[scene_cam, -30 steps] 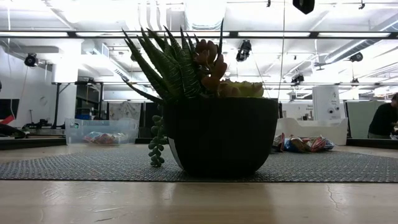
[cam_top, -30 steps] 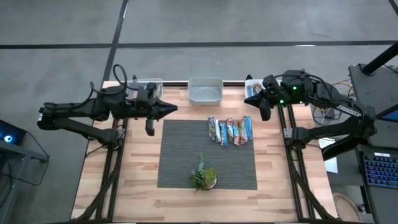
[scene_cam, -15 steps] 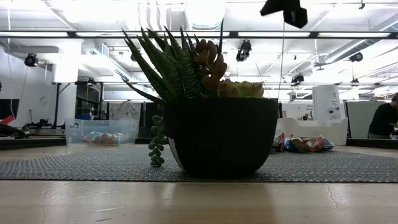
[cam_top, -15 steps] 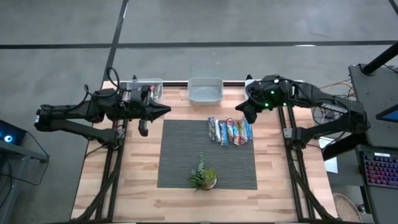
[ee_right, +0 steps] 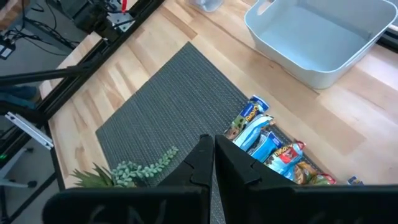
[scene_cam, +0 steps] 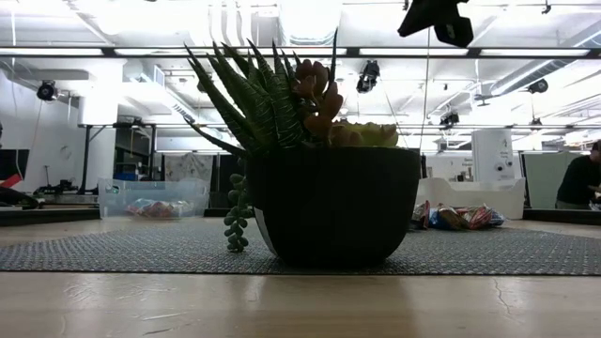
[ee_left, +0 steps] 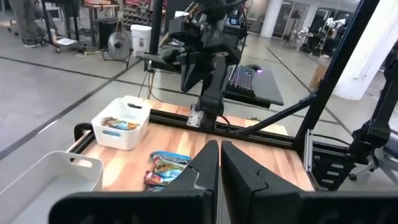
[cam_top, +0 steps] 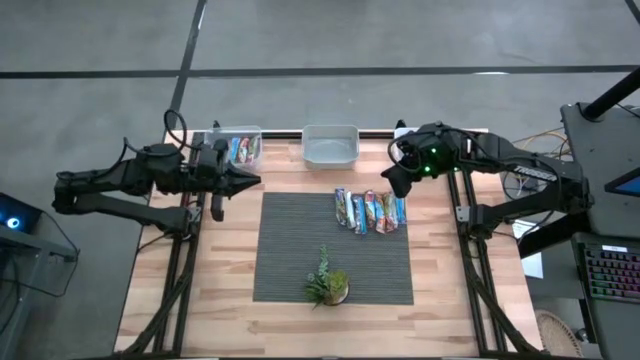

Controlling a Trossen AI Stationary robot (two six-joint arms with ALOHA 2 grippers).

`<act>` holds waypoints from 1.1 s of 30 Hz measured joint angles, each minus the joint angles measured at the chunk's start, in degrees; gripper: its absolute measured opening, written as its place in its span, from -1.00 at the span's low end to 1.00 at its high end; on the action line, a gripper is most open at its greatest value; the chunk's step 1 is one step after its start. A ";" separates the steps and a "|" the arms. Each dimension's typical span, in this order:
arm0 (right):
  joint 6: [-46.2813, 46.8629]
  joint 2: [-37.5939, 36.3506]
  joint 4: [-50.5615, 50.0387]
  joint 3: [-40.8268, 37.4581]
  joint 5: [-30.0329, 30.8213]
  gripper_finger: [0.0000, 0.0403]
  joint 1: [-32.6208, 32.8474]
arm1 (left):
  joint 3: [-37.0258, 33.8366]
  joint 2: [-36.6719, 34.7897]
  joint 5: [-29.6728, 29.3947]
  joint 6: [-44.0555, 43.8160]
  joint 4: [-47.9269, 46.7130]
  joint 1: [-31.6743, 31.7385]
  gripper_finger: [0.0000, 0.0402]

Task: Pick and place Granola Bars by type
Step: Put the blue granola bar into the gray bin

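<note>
Both arms have drawn leftward: the closed, empty right pincer [cam_top: 385, 184] hovers near the Granola Bars [cam_top: 369, 211], left pincer [cam_top: 255, 180] closed too. Descending closed, it could scatter that tight row.

Potted plant [scene_cam: 324, 188] before granola bars [scene_cam: 458, 217]
</note>
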 joint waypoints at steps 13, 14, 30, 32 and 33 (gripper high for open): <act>4.71 0.02 -2.96 0.00 1.62 -0.96 0.04 | 0.00 -2.74 -0.34 0.94 -7.71 0.24 -1.00; 5.13 0.15 -3.01 0.00 1.59 -0.96 0.26 | 0.00 -2.75 -0.33 1.25 -7.97 0.24 -1.00; 11.77 9.32 -8.66 0.00 1.38 -0.96 4.88 | 0.00 -2.70 -0.32 1.79 -8.90 0.24 -1.00; 13.19 11.33 -12.28 0.01 2.57 -0.96 4.84 | 0.00 -2.70 -0.34 1.78 -8.90 0.24 -1.00; 13.46 12.38 -14.21 0.00 3.05 -0.95 4.83 | 0.00 -2.70 -0.33 1.77 -8.90 0.24 -1.00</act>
